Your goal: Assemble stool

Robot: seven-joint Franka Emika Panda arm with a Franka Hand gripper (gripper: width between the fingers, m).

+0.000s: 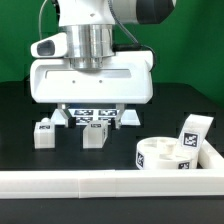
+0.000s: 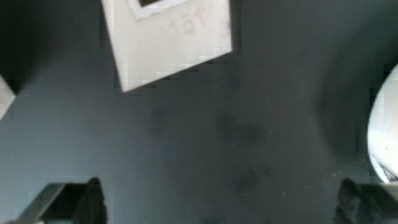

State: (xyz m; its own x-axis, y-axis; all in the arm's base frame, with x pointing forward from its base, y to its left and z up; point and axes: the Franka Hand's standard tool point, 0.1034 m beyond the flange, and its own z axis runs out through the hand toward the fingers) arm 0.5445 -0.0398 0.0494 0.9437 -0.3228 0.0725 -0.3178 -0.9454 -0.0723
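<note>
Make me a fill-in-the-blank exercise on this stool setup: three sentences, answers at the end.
1. The fingers are ___, not shut, and hold nothing.
2. The round seat lies toward the exterior view's ___ side.
3. The number of legs in sight in the exterior view is ___.

Missing words: open; right; three.

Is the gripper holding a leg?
No: in the wrist view the gripper stands open, with only bare table between its jaws.
</note>
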